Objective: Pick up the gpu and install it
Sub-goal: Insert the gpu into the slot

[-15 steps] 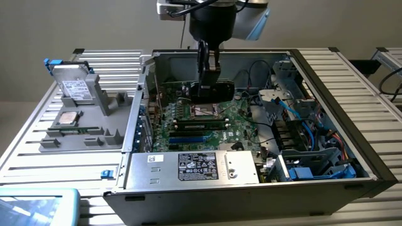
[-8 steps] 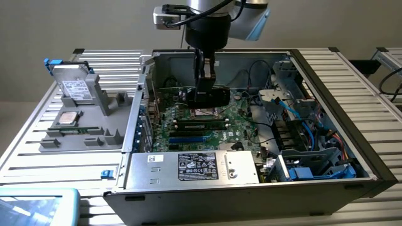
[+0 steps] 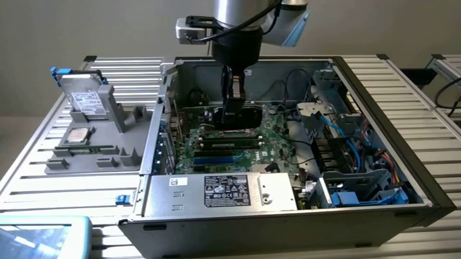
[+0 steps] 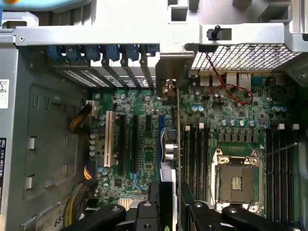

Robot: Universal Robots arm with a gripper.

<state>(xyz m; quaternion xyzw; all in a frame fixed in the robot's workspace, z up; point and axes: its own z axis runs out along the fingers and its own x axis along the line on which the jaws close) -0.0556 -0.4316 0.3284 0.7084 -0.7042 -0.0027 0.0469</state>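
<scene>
GPU [image 3: 242, 117], a flat green circuit card with a black cooler shroud and a silver metal end bracket: you see it gripped on edge, upright, inside the open black-and-grey steel computer case [image 3: 374, 102], over the green motherboard [image 3: 223, 145]. In the exterior view it sits just toward twelve o'clock from the centre of the case.

Black two-finger gripper [image 3: 234, 100]: clenched on the GPU, one finger on each face of the card, hanging from the silver arm [image 3: 241, 13] that enters at the exterior view's twelve o'clock.

In the wrist view, you look down the card's thin edge [image 4: 169, 144], with the gripper [image 4: 169, 199] clamped at one end. The silver bracket [image 4: 169, 70] at the other end lies close to the case's rear wall, beside the row of metal slot covers with blue clips [image 4: 113, 57]. The card runs between the long black and white expansion slots [image 4: 120, 139] and the bare silver processor socket [image 4: 236, 180]. You cannot tell whether it is touching a slot.

Grey box-shaped power supply with a black label [image 3: 223, 191]: at the exterior view's six o'clock, inside the case.

Grey moulded parts tray [image 3: 133, 135]: on the slatted metal table [image 3: 43, 178] at the exterior view's nine o'clock, beside the case. A silver hard drive with a white label [image 3: 85, 100] stands in it toward ten o'clock.
</scene>
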